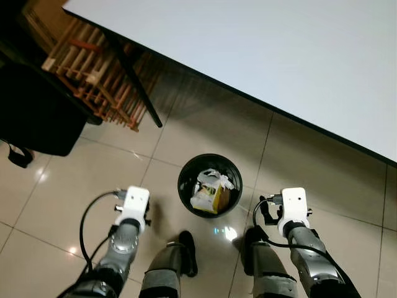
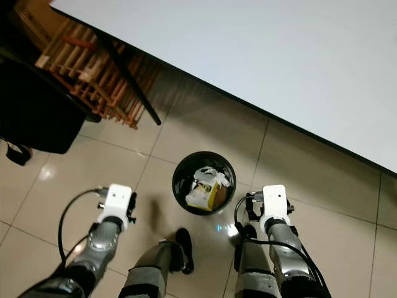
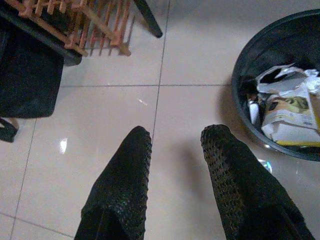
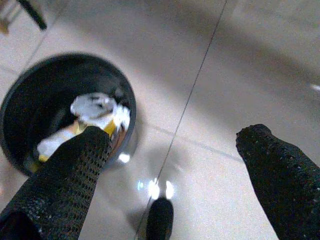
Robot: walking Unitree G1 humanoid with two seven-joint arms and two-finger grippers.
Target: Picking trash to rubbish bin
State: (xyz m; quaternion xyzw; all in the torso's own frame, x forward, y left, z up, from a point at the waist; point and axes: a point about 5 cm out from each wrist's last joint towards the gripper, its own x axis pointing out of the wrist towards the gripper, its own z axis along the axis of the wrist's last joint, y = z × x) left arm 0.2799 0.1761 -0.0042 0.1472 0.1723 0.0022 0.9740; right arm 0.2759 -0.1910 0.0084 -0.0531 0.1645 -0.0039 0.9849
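One rubbish bin (image 1: 209, 185), round, black, on tile floor (image 1: 56, 186), sitting between two claws and just ahead of them. Inside: one white-and-yellow packet (image 1: 211, 197), one crumpled white bag (image 1: 215, 177) on top. Left claw (image 3: 175, 150) beside bin, fingers parted, nothing held. Right claw (image 4: 172, 150) on other side, fingers spread wide, empty. One white surface (image 1: 279, 56) ahead of both. One wooden rack (image 1: 93, 74) and one black bag (image 1: 37, 112) ahead of left claw, close together.
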